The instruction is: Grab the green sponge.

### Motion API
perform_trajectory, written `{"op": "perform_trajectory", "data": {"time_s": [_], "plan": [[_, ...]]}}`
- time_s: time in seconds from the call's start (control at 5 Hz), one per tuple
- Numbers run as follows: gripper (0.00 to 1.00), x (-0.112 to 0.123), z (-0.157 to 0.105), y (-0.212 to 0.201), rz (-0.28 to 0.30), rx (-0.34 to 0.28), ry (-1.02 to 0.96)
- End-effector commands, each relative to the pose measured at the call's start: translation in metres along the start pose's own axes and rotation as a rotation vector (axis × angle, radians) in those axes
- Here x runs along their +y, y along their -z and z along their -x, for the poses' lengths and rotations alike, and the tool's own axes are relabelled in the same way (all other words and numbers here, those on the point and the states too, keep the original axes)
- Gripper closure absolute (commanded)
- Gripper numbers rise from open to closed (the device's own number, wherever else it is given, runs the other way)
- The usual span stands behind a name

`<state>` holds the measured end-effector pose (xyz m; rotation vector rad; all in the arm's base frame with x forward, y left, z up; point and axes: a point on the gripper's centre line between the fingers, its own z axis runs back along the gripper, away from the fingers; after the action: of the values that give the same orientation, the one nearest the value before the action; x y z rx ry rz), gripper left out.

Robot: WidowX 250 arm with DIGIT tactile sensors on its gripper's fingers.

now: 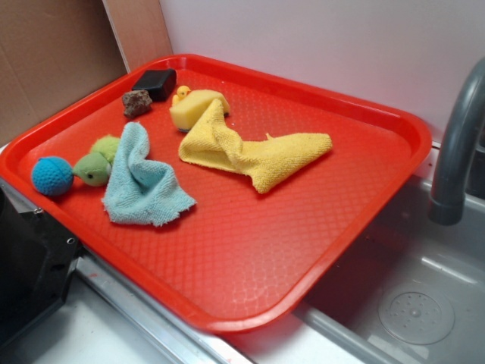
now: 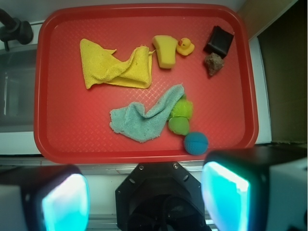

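Observation:
The green sponge (image 1: 194, 108) (image 2: 165, 50) is a pale yellow-green rounded foam block on the red tray (image 1: 250, 250) (image 2: 62, 139), toward its far side. A corner of the yellow terry cloth (image 1: 250, 148) (image 2: 113, 67) lies against it. A tiny rubber duck (image 1: 181, 94) (image 2: 185, 46) touches its other side. In the wrist view my gripper (image 2: 144, 199) is open, high above and off the near edge of the tray, nothing between its glowing teal pads (image 2: 226, 192). The gripper does not show in the exterior view.
A light blue cloth (image 1: 140, 182) (image 2: 142, 118) lies beside a fuzzy green plush (image 1: 97, 161) (image 2: 180, 117) and a blue ball (image 1: 51, 175) (image 2: 196, 143). A black block (image 1: 155, 82) (image 2: 219, 41) and brown rock (image 1: 137, 102) (image 2: 213, 63) sit at the far corner. A grey faucet (image 1: 455, 144) and sink (image 1: 413, 311) flank the tray.

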<state>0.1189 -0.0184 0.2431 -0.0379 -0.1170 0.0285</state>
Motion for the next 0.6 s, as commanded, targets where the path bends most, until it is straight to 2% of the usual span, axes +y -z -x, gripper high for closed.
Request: {"op": "perform_trajectory", "data": {"time_s": [0.0,0.2,0.4], "plan": [[0.0,0.0,0.0,0.0,0.0,0.0,0.0],[0.0,0.032,-0.024,0.041,-0.05,0.024,-0.098],[0.0,0.05,-0.051,0.063,-0.047,-0.017,-0.156]]}}
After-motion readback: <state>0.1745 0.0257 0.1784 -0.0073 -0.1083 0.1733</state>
